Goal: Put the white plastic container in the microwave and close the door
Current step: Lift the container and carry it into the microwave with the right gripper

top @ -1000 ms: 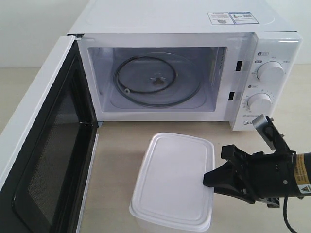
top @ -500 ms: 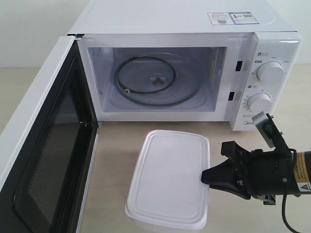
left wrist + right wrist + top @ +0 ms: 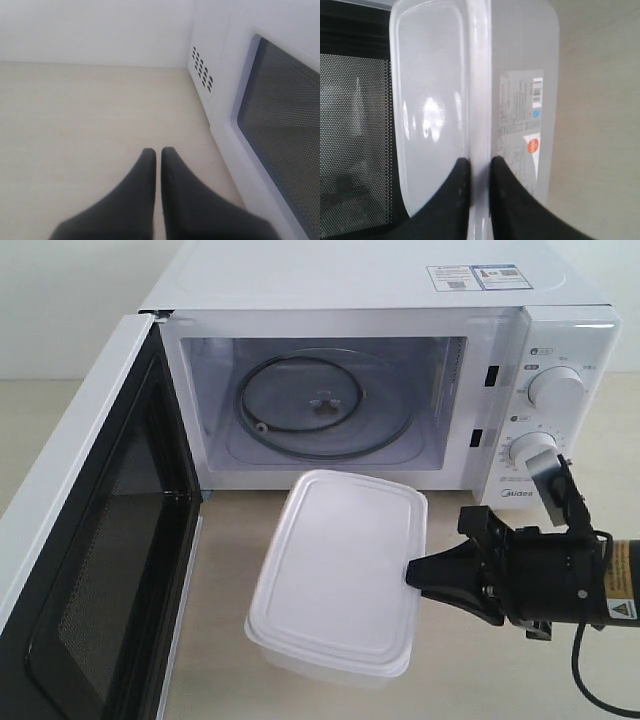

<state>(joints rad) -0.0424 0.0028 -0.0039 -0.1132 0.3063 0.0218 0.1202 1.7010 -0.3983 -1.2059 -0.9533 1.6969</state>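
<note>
The right gripper (image 3: 412, 573), pinched narrowly on the right rim of the white plastic container (image 3: 335, 570), is carrying it up, farther and leftward toward the open microwave (image 3: 300, 280); insertion is probably coming next.

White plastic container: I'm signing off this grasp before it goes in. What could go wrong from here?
1. The right claw pinches only the rim at one side of the white plastic container, so it may sag, slip, or shed its lid.
2. Its far edge is close to the front sill of the microwave and might catch there on the way in.
</note>
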